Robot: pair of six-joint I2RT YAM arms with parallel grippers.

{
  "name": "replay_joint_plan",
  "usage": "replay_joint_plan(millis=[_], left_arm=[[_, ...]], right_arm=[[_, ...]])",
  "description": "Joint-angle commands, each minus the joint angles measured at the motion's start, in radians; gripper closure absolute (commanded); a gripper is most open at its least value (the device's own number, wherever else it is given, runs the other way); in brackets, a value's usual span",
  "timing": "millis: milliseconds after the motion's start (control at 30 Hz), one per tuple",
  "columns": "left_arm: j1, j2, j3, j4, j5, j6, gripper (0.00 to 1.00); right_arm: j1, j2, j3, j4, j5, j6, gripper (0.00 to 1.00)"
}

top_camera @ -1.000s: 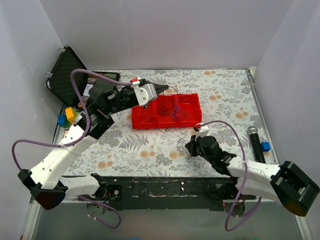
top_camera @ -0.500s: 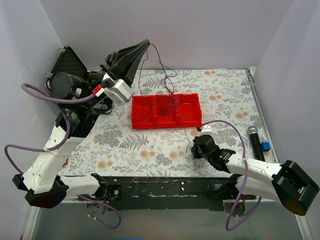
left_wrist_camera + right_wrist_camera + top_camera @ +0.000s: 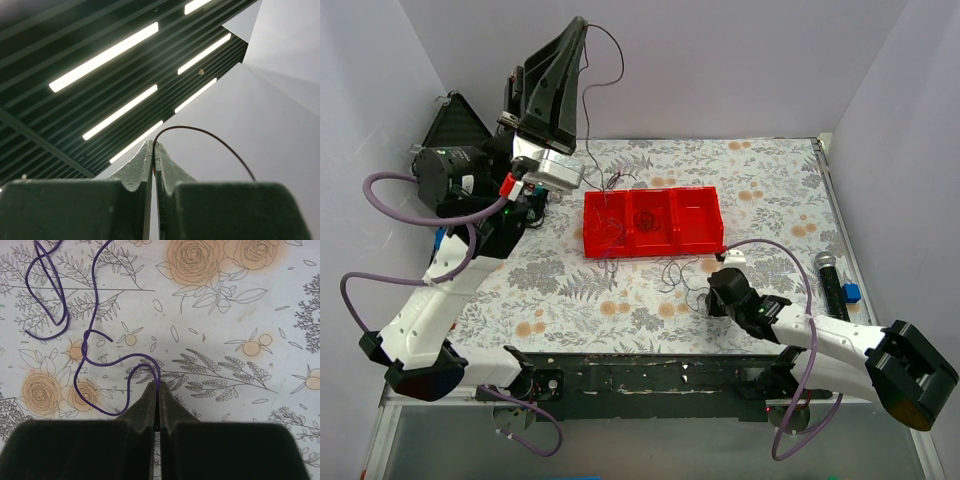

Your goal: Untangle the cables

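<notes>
The left gripper point(image 3: 582, 22) points steeply upward, its jaws pinched shut on a thin dark wire point(image 3: 618, 52) that arcs springily down toward the glossy red plastic tray point(image 3: 700, 215) (three compartments, wiry clumps inside). On the flower-printed worktop point(image 3: 770, 190), the right gripper point(image 3: 156, 386) has its jaws nipped on a kinked purple wire point(image 3: 141, 355).

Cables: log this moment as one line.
left gripper: shut on dark cable, high, cable hanging toward tray | right gripper: shut on purple cable, near table
</notes>
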Motion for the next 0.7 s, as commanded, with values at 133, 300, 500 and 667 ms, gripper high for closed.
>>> replay_joint_plan(millis=[133, 300, 500, 667], left_arm=[[-0.005, -0.077, -0.13, -0.005, -0.022, 0.001, 0.99], [-0.004, -0.096, -0.175, -0.037, 0.029, -0.006, 0.98], [-0.005, -0.127, -0.23, -0.115, 0.092, -0.02, 0.98], [-0.007, -0.141, -0.27, -0.128, 0.119, -0.031, 0.97]], right_arm=[[0.002, -0.159, 0.017, -0.12, 0.061, -0.029, 0.99], [0.002, -0.286, 0.059, -0.025, 0.013, -0.159, 0.9], [0.0, -0.377, 0.134, 0.115, -0.123, -0.291, 0.31], [0.0, -0.349, 0.215, 0.183, -0.255, -0.323, 0.15]])
